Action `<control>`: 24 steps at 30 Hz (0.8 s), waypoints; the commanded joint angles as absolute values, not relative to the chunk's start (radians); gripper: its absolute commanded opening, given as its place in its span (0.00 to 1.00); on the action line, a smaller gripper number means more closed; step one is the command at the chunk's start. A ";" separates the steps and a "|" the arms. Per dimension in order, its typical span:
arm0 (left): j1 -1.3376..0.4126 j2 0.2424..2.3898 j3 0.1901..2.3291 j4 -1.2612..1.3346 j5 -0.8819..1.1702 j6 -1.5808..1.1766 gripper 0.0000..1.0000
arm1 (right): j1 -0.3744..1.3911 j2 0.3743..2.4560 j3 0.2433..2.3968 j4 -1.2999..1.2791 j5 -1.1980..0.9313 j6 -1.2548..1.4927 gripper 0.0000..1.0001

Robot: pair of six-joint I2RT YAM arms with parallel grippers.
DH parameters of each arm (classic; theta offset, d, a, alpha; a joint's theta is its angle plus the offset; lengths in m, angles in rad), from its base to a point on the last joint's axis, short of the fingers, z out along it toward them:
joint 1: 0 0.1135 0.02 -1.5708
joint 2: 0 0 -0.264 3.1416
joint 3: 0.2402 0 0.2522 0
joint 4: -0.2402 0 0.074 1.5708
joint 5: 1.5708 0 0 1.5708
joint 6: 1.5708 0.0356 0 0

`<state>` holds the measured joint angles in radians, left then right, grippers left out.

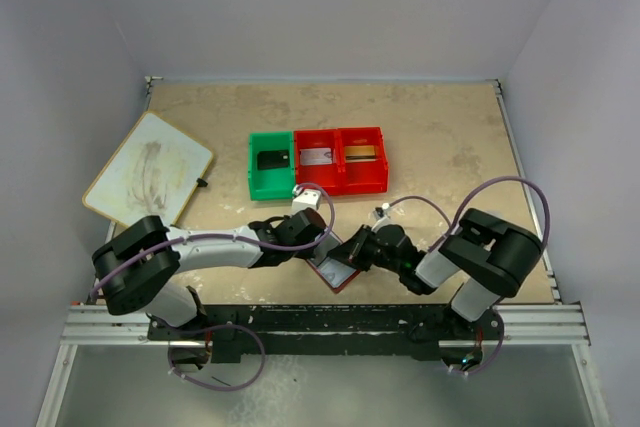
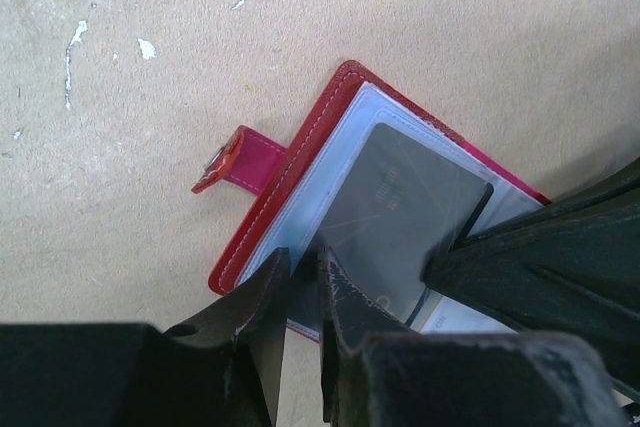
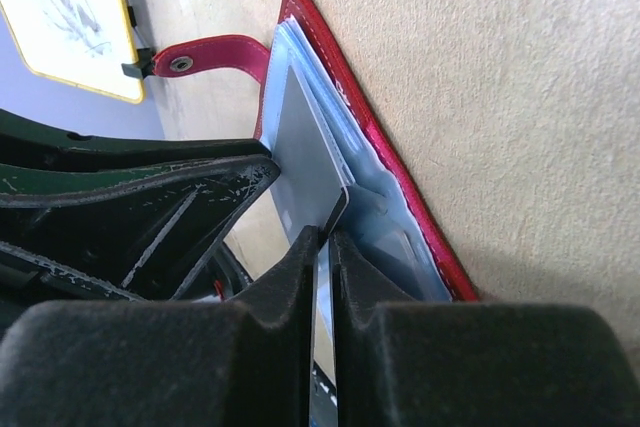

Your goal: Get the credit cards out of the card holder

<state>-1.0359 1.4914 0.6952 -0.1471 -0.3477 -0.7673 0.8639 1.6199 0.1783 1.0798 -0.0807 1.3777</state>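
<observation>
The maroon card holder (image 1: 335,271) lies open on the table between my two grippers. In the left wrist view its clear sleeves (image 2: 330,162) hold a dark grey card (image 2: 400,212), and its red tab (image 2: 235,159) sticks out to the left. My left gripper (image 2: 303,259) rests on the holder with its fingers slightly apart. My right gripper (image 3: 328,235) is shut on the corner of a silver-grey card (image 3: 305,142) that stands partly out of the sleeves of the holder (image 3: 345,87). A black card (image 1: 272,160), a silver card (image 1: 316,157) and a gold card (image 1: 362,153) lie in the bin.
The green-and-red bin tray (image 1: 318,185) stands just behind the grippers. A large white board (image 1: 150,169) lies at the far left and also shows in the right wrist view (image 3: 65,17). The left gripper's dark finger (image 3: 150,212) sits close beside the right one.
</observation>
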 commanded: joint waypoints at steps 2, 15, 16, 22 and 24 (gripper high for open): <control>-1.034 1.461 0.680 -0.172 -0.332 -0.778 0.14 | 0.870 1.640 0.173 1.193 -0.107 1.367 0.05; -1.033 1.423 0.656 -0.163 -0.356 -0.795 0.13 | 0.869 1.514 0.144 1.060 -0.120 1.374 0.01; -1.034 1.424 0.658 -0.166 -0.355 -0.796 0.13 | 0.869 1.512 0.145 1.048 -0.125 1.369 0.01; -1.034 1.379 0.663 -0.192 -0.348 -0.814 0.14 | 0.868 1.501 0.198 0.936 -0.182 1.297 0.03; -1.035 1.335 0.658 -0.195 -0.346 -0.830 0.17 | 0.867 1.497 0.251 0.845 -0.197 1.222 0.04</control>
